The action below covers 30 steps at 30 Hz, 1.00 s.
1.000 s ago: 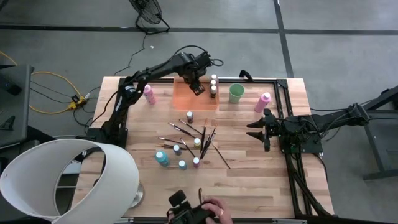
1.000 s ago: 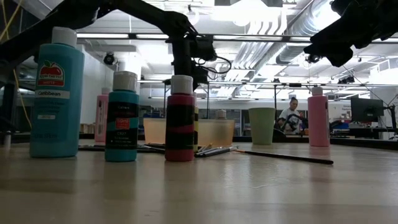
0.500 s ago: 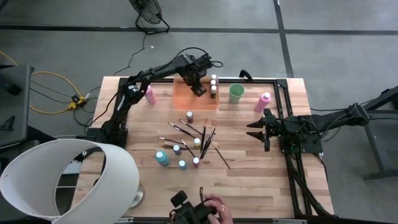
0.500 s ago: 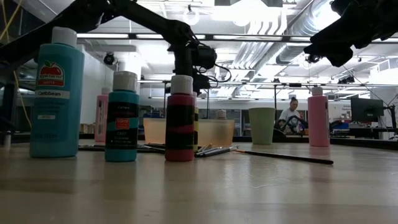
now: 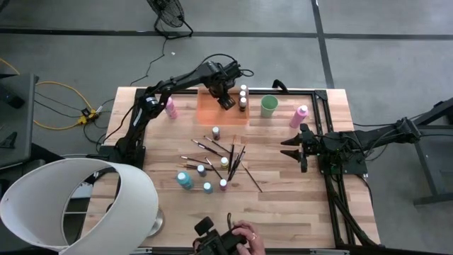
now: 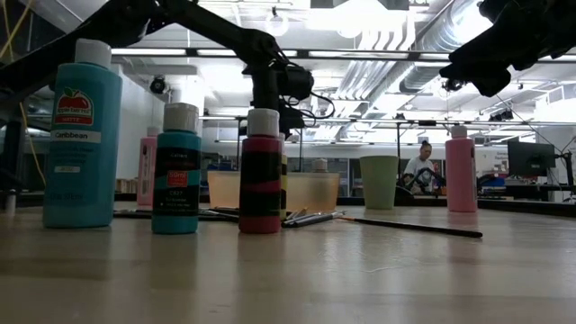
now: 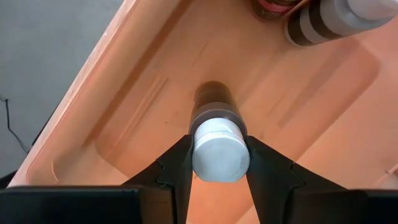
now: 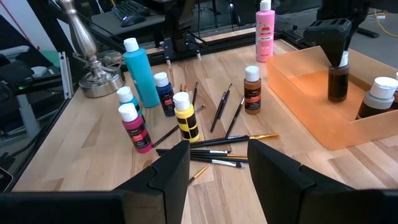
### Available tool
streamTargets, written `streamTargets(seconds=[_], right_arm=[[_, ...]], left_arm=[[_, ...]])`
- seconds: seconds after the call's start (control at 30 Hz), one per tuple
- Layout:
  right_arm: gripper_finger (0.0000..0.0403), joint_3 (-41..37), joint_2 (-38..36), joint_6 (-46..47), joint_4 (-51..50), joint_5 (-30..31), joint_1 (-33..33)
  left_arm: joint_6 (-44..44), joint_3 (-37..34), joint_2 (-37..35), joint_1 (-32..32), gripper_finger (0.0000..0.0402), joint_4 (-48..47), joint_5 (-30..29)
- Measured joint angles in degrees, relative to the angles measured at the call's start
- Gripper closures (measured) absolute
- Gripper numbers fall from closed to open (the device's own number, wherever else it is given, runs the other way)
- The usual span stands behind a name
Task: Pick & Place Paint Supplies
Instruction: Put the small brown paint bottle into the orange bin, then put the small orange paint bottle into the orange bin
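Note:
My left gripper (image 5: 225, 100) hangs over the translucent orange tray (image 5: 212, 113) at the table's far edge, shut on a brown paint bottle (image 8: 339, 84) with a white cap. Three more white-capped bottles (image 5: 243, 97) stand at the tray's right end. Several small bottles (image 5: 205, 177) stand upright mid-table among dark-handled brushes (image 5: 233, 156) lying flat. A pink bottle (image 5: 170, 108) stands left of the tray, another (image 5: 302, 115) right of the light green cup (image 5: 269, 106). My right gripper (image 5: 289, 147) is open, held above the table's right side, touching nothing. My left gripper pinches the brown bottle at its white cap (image 7: 211, 143) between the two fingers (image 7: 177, 162), coming from above and pointing down. The bottle hangs upright below the fingers inside the tray (image 7: 124, 93); whether its base touches the tray floor I cannot tell.
A large white lamp shade (image 5: 78, 205) covers the near-left corner, its metal base (image 8: 93, 81) on the table. A person's hand (image 5: 244, 237) holds a dark device at the near edge. Bare wood lies between the brushes and my right gripper.
My left gripper, still shut on the brown bottle, has moved slightly down; in the last half second it has kept still.

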Motion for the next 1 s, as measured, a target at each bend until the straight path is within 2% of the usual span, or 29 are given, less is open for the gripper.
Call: streamTargets(seconds=[0.43,0.57,0.7,0.87,1.0], right_arm=[[0.0247,0.0,0.0,0.0,0.0,0.0,0.0],[0.0247,0.0,0.0,0.0,0.0,0.0,0.0],[0.0247,0.0,0.0,0.0,0.0,0.0,0.0],[0.0247,0.0,0.0,0.0,0.0,0.0,0.0],[0.0247,0.0,0.0,0.0,0.0,0.0,0.0]], left_arm=[[0.5,-0.1,0.1,0.0,0.0174,0.1,-1.9],[0.5,0.2,0.1,-0.1,0.0166,-0.2,-1.9],[0.5,4.0,0.2,-0.4,0.0165,-2.8,-3.9],[-1.0,10.7,-0.1,-1.7,0.0165,-11.9,-4.9],[-2.9,8.3,-4.0,-4.7,0.0165,-16.8,-4.5]])
